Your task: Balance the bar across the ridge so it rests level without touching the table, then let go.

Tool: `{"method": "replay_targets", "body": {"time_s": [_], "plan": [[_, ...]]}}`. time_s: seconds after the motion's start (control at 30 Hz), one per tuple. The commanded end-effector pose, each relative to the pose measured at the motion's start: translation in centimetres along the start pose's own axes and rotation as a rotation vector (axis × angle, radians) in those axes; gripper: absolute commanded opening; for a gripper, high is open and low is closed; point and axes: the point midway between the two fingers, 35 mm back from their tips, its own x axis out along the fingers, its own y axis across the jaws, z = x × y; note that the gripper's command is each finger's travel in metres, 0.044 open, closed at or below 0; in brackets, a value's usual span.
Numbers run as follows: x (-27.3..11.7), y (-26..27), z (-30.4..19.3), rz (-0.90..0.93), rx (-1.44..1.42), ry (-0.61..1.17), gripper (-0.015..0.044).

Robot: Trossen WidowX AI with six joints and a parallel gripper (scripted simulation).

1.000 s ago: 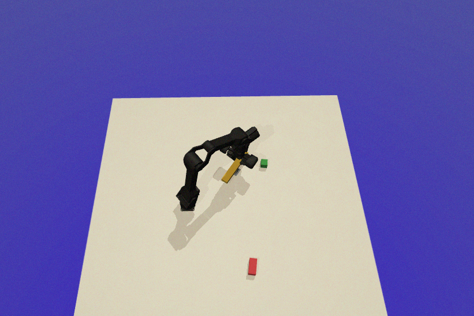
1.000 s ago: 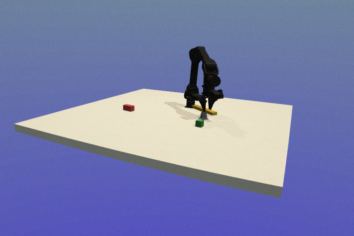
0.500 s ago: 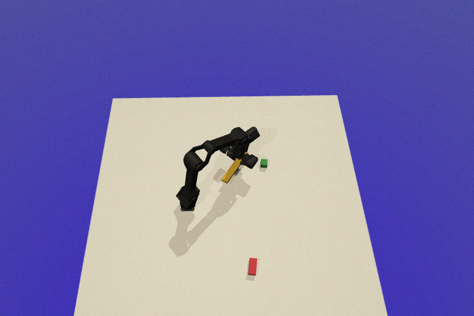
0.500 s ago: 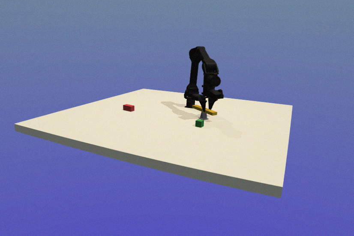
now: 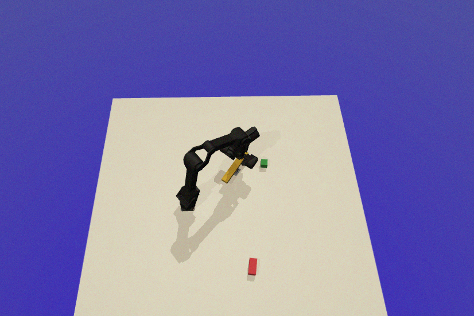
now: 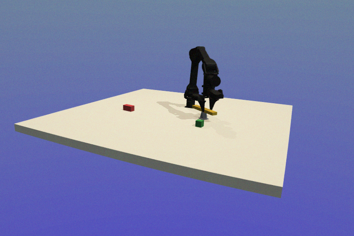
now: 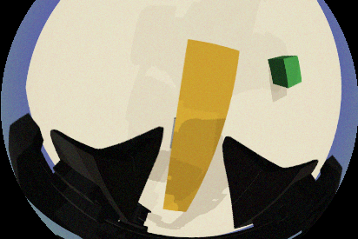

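The yellow bar point(image 5: 232, 171) point(image 6: 212, 112) point(image 7: 204, 91) lies across the top of the small grey ridge point(image 5: 237, 171) point(image 6: 203, 116), with both ends above the table point(image 5: 306, 209) point(image 6: 142, 141). It looks about level. Only a thin sliver of the ridge shows beside the bar in the wrist view; the bar hides the rest. My gripper point(image 6: 207, 110) point(image 7: 194, 136) is open around the bar's middle, with a gap between the bar and each finger in the wrist view. In the top view the arm hides the fingertips and part of the bar's far half.
A green cube point(image 5: 264, 163) point(image 6: 199, 123) point(image 7: 292, 71) stands on the table close to the ridge, to the right of the gripper in the top view. A red block point(image 5: 252, 266) point(image 6: 128, 108) lies farther off, near the bottom of the top view.
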Motion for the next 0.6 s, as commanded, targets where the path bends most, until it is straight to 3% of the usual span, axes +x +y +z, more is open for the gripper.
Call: {"method": "replay_targets", "body": {"time_s": [0.0,0.13,0.27,0.47,0.57], "plan": [[0.0,0.0,0.0,0.0,0.0,0.0,0.0342],[0.0,0.0,0.0,0.0,0.0,0.0,0.044],[-0.8,-0.1,0.1,0.0,0.0,0.0,0.044],[-8.2,-0.1,0.3,0.0,0.0,0.0,0.044],[-10.0,0.0,0.0,0.0,0.0,0.0,0.044]]}}
